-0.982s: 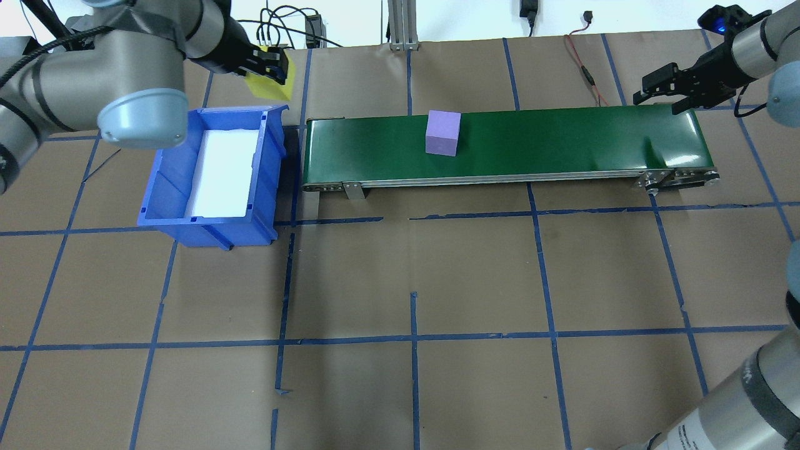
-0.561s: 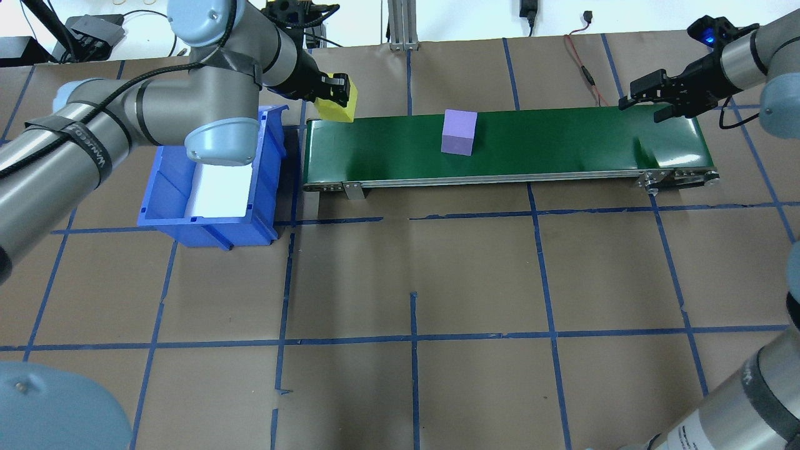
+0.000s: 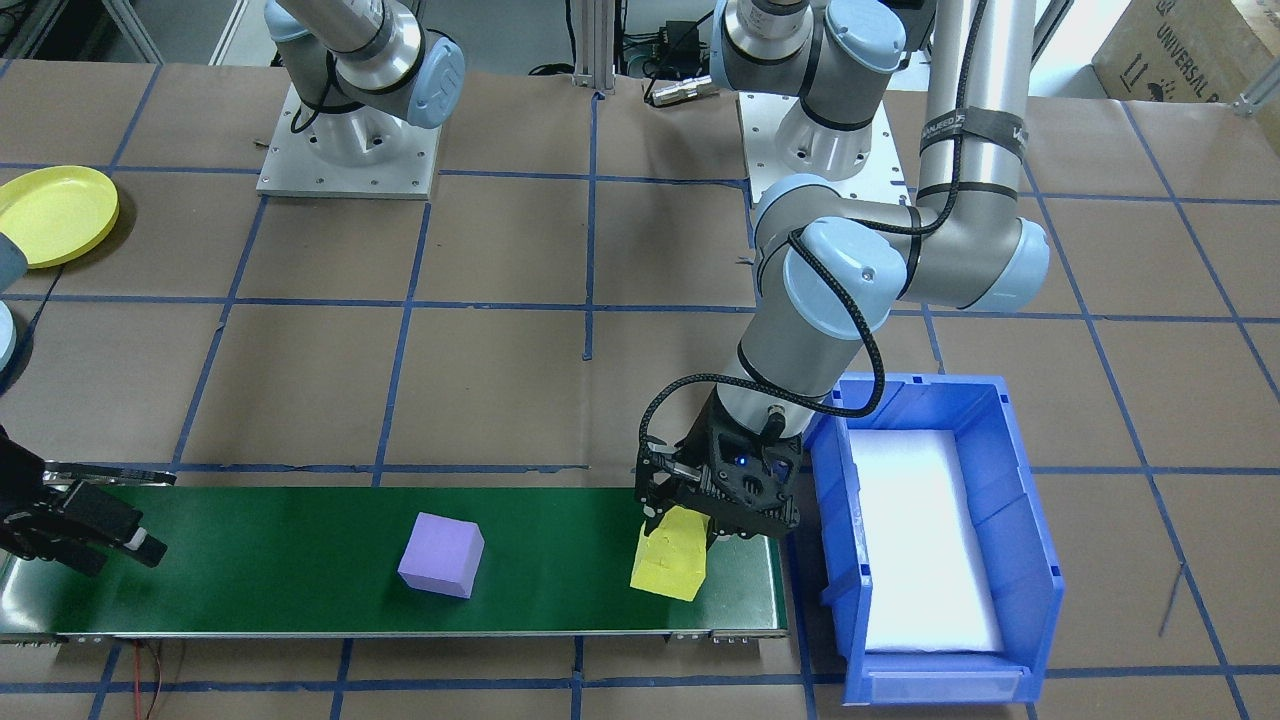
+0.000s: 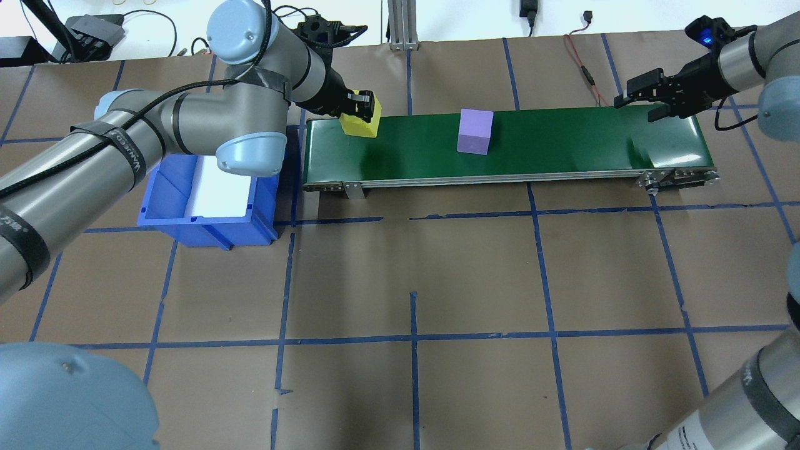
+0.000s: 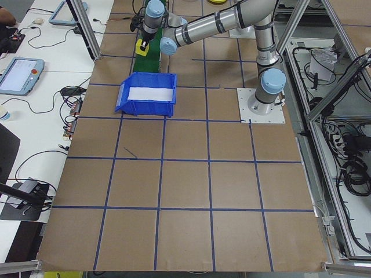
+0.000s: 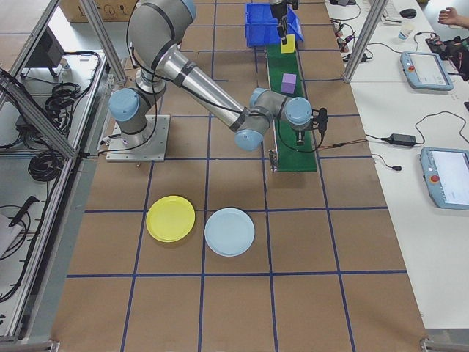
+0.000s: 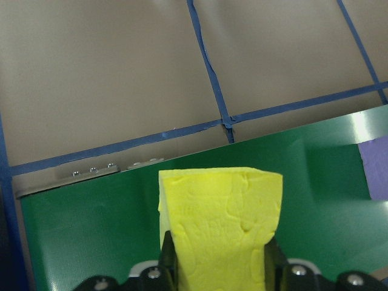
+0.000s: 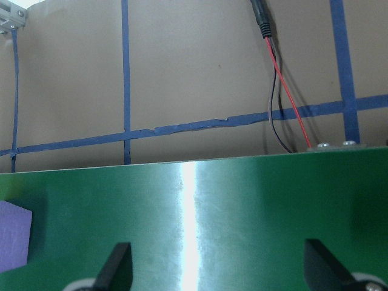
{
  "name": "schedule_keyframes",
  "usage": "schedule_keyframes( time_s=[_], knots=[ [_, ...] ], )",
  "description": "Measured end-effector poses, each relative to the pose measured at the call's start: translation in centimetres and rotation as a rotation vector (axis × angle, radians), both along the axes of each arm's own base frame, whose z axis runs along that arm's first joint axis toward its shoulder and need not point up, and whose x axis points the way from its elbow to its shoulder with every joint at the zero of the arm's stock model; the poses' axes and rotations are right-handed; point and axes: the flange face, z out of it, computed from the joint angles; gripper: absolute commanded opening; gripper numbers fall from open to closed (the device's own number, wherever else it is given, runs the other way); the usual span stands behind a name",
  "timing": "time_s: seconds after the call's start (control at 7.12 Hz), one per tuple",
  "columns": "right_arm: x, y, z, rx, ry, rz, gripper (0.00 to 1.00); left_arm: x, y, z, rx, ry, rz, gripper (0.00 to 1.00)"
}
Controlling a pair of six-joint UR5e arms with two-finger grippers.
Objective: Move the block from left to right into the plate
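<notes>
While the left hand point(image 4: 361, 107) is clamped on the yellow block point(image 4: 360, 119) just over the near end of the green belt point(image 4: 562, 144), the risk is in the release — let go from a height or tilted, the block could tumble off the belt edge toward the blue bin point(image 4: 206, 219). Farther along, the purple block point(image 4: 475, 131) has drifted rightward since a second ago, and the left arm has swung in from above the bin. At the far end the right hand point(image 4: 647, 103) waits with fingers apart — a late closure would miss it.
</notes>
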Motion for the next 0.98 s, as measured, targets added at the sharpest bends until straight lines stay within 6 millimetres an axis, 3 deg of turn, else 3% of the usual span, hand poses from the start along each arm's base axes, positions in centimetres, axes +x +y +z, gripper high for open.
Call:
schedule_keyframes(
  time_s=[0.42,0.56,0.84,0.98],
  knots=[
    [0.1,0.2,0.0,0.01,-0.009,-0.002,1.0,0.1,0.2,0.1,0.004,-0.021,0.005,1.0],
    [0.1,0.2,0.1,0.017,-0.012,-0.013,1.0,0.6,0.5,1.2,0.007,-0.057,0.02,1.0],
    [0.4,0.0,0.5,0.026,-0.062,-0.054,1.0,3.0,2.5,6.1,0.052,-0.135,0.063,1.0],
    [0.6,-0.1,0.6,0.019,-0.093,-0.061,1.0,6.4,3.8,9.1,0.099,-0.161,0.113,1.0]
  ],
)
